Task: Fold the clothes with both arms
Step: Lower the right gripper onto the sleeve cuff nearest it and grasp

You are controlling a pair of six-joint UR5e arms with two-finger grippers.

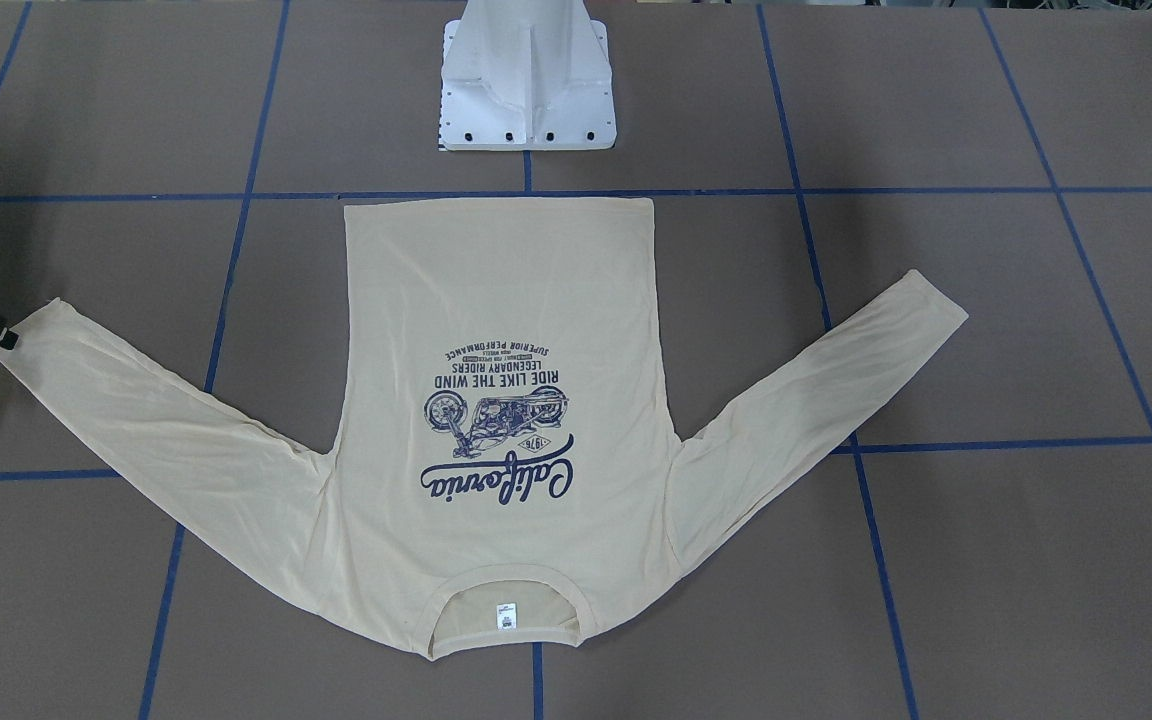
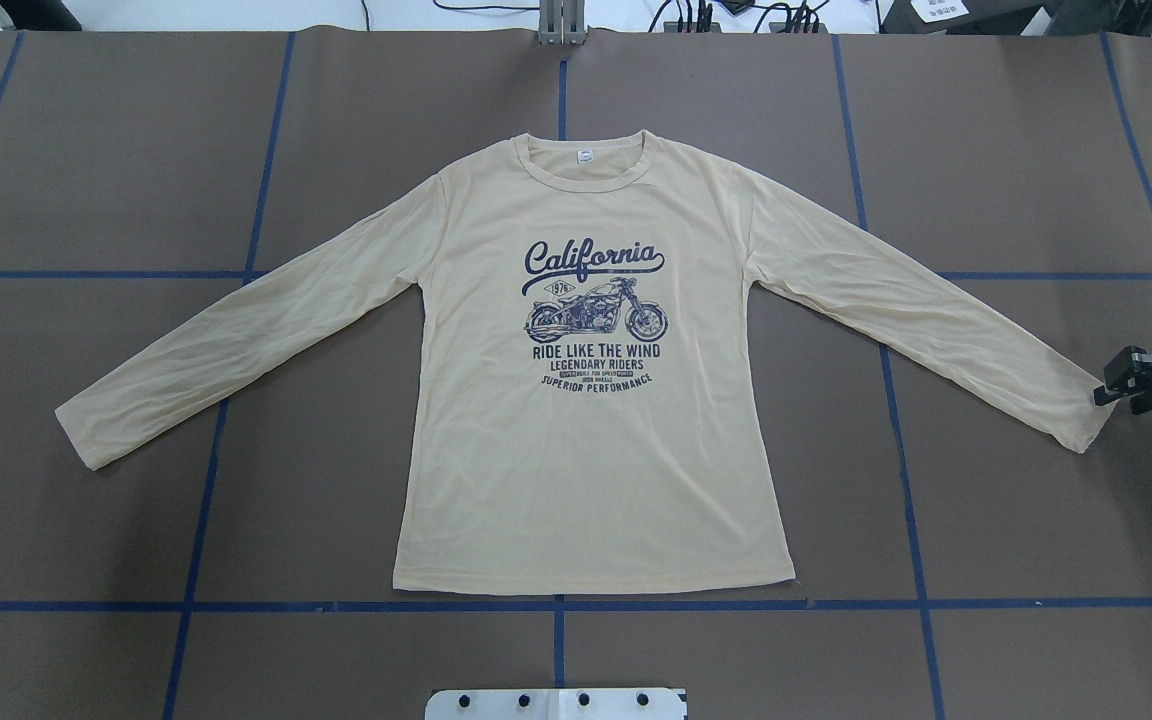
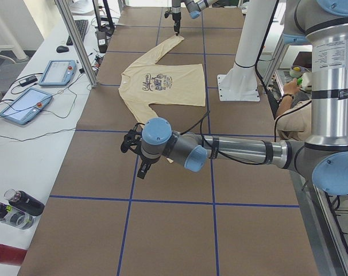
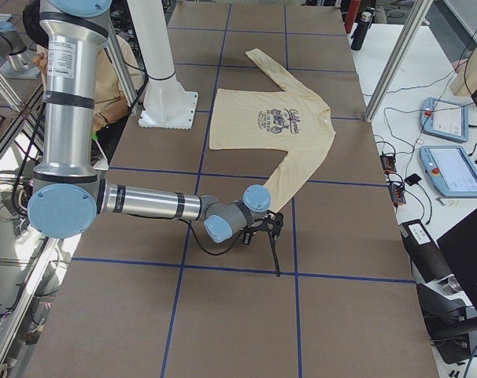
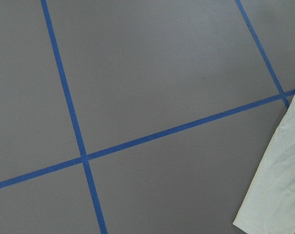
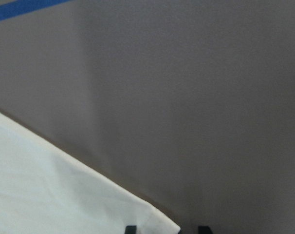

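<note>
The long-sleeved T-shirt (image 2: 586, 480) is thin cream-yellow cloth, matt and soft, with fine creases along the sleeves. Its California print (image 2: 591, 300) looks like flat navy ink without shine, and the neck label (image 2: 584, 155) is a small white tag. The table (image 2: 86, 150) is covered in a dull brown, paper-like sheet, smooth and marked off with blue tape lines (image 2: 236, 606). The right arm (image 4: 144, 203) is satin silver metal with smooth light blue caps (image 4: 61, 211) that look plastic. The right gripper (image 2: 1108, 390), at the cuff of a sleeve, is matt black. The pedestal base (image 1: 526, 100) is smooth, white and faintly glossy.
</note>
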